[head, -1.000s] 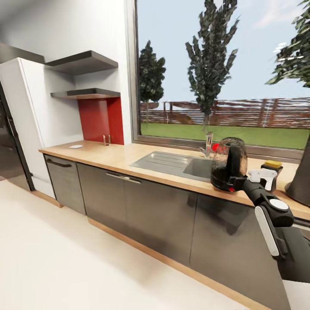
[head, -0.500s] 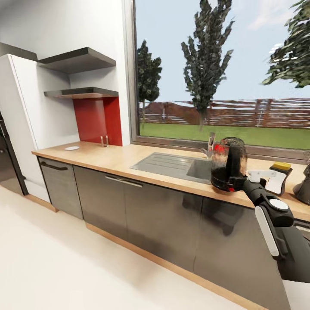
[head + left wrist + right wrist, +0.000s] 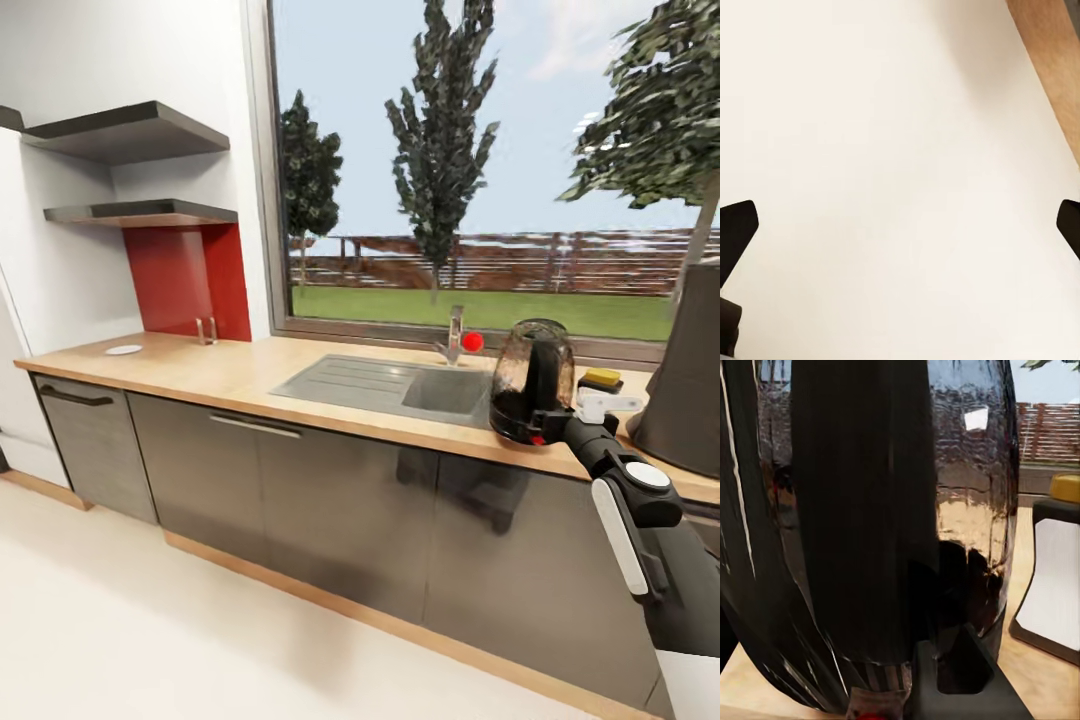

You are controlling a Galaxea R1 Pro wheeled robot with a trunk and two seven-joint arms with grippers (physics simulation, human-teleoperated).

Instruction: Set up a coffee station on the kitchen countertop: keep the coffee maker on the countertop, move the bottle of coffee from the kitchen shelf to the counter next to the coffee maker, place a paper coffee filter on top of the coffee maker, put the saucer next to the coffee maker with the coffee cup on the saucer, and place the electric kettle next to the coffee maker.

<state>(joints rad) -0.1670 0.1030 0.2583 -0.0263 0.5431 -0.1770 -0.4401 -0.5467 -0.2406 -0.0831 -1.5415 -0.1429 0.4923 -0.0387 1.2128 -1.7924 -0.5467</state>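
Black fingers of the right arm close on the dark handle of the smoky glass electric kettle [image 3: 530, 390], holding it upright, long axis vertical, above the wooden countertop [image 3: 240, 370] beside the steel sink [image 3: 400, 385]. A tall dark cone-shaped appliance [image 3: 690, 380], perhaps the coffee maker, lies just right. Left fingers [image 3: 735, 240] spread wide, empty, over pale floor [image 3: 900, 150].

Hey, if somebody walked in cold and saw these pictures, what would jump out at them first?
Probably the dark glass electric kettle, carried by the right claw over the wooden countertop beside the sink. Next, the big window with trees and a fence, and the red panel under the shelves at the left.
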